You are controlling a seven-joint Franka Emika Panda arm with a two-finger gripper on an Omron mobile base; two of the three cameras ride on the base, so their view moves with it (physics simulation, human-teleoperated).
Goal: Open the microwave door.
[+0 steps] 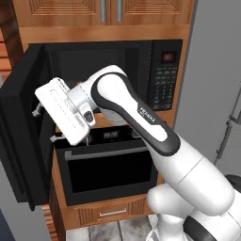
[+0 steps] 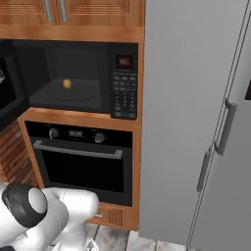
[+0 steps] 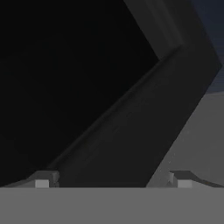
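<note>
The microwave point(image 1: 162, 70) is a wide black box with a keypad and red display on its right, also seen in the right base view point(image 2: 123, 93). Its door point(image 1: 21, 141) is a large glossy black panel swung far out to the left, leaving the dark cavity exposed. A small yellow item point(image 2: 67, 84) lies on the cavity floor. My gripper point(image 1: 37, 111) is at the inner face of the door, near its lower edge. In the hand view the fingertips point(image 3: 42, 178) stand wide apart, open, with the door's thick edge point(image 3: 131, 131) running diagonally just ahead of them.
A black oven with a silver bar handle point(image 1: 108, 153) sits under the microwave, over a wooden drawer point(image 1: 113, 212). Wooden cabinets point(image 1: 108, 12) are above. A tall grey fridge point(image 2: 196, 122) fills the right side. My arm crosses in front of the oven's top.
</note>
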